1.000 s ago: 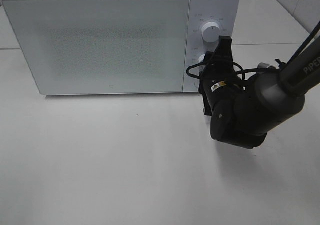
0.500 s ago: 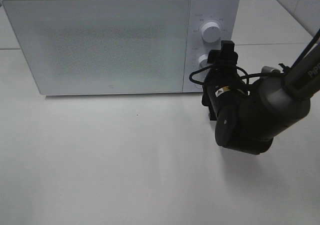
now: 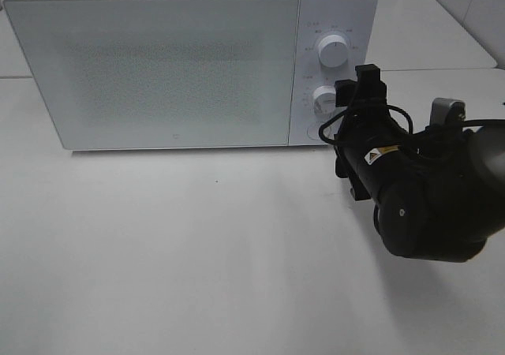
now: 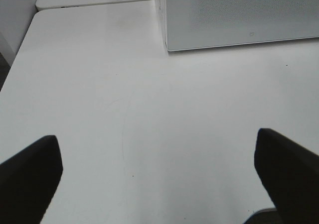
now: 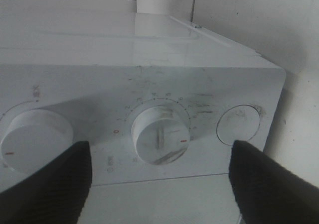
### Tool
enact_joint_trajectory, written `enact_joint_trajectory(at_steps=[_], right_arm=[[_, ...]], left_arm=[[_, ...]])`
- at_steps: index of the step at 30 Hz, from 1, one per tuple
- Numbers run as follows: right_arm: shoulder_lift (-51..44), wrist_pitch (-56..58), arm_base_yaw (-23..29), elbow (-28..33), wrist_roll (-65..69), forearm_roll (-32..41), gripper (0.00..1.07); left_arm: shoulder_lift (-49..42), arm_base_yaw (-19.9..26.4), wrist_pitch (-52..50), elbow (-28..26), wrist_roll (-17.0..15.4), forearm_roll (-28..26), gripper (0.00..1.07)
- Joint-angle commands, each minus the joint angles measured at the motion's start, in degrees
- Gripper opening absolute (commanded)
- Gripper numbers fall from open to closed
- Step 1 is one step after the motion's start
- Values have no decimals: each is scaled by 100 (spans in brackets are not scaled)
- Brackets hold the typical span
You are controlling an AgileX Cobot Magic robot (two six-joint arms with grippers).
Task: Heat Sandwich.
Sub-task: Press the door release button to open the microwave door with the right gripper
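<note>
White boxy microwave [image 3: 158, 63] at upper left of the overhead view, door shut, panel frosted and finely speckled. The sandwich shows in no view, so its place cannot be told. Round white upper knob [image 3: 332, 51] and lower knob [image 3: 323, 99]; dial print too small to read. Matte black right claw [image 5: 158, 157] is open, facing the lower knob. Left claw [image 4: 155, 149] is spread wide over the smooth white table [image 3: 197, 252]. Yellow warning sticker [image 3: 387, 154] on the right arm, centre right.

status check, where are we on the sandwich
Left gripper open over the table. Right gripper open, jaws either side of the lower knob, not touching. Sandwich not in view, microwave door shut.
</note>
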Motion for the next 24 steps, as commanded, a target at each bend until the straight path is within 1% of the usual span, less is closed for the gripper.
enact_joint_trajectory(at_steps=[1, 3, 4, 6, 7, 8, 10, 12, 13, 14, 15, 16, 17, 18, 20, 21, 22, 24], right_arm=[[-384, 241, 11, 269, -453, -321, 75], [-493, 390, 0, 344, -579, -395, 75], [-699, 676, -6, 453, -934, -579, 75], [-905, 1020, -6, 510, -1369, -630, 75], [-905, 1020, -6, 510, -1369, -630, 75], [-1129, 1369, -6, 521, -1931, -682, 75], [-1346, 1748, -6, 521, -2624, -705, 75], [-1432, 1891, -6, 521, -2882, -705, 75], [-1616, 2252, -6, 516, -3558, -705, 75], [-1713, 2452, -17, 516, -3919, -705, 75], [-1822, 2687, -69, 516, -4286, -710, 75], [-1994, 3243, -218, 481, -4922, -722, 75], [-1994, 3243, -218, 481, -4922, -722, 75], [-2086, 3524, -304, 441, -5208, -722, 75], [-2235, 4297, -527, 298, -5947, -722, 75], [-2343, 4985, -722, 149, -6658, -751, 75], [-2343, 4985, -722, 149, -6658, -751, 75], [-2418, 5689, -900, -17, -7219, -768, 75]], left_arm=[[-149, -6, -69, 17, 0, -23, 101], [-149, -6, -69, 17, 0, -23, 101], [-149, -6, -69, 17, 0, -23, 101], [-149, -6, -69, 17, 0, -23, 101], [-149, -6, -69, 17, 0, -23, 101], [-149, -6, -69, 17, 0, -23, 101], [-149, -6, -69, 17, 0, -23, 101], [-149, -6, -69, 17, 0, -23, 101], [-149, -6, -69, 17, 0, -23, 101], [-149, -6, -69, 17, 0, -23, 101], [-149, -6, -69, 17, 0, -23, 101], [-149, -6, -69, 17, 0, -23, 101], [-149, -6, -69, 17, 0, -23, 101], [-149, -6, -69, 17, 0, -23, 101], [-149, -6, -69, 17, 0, -23, 101], [-149, -6, -69, 17, 0, -23, 101], [-149, -6, -69, 17, 0, -23, 101], [-149, -6, -69, 17, 0, -23, 101]])
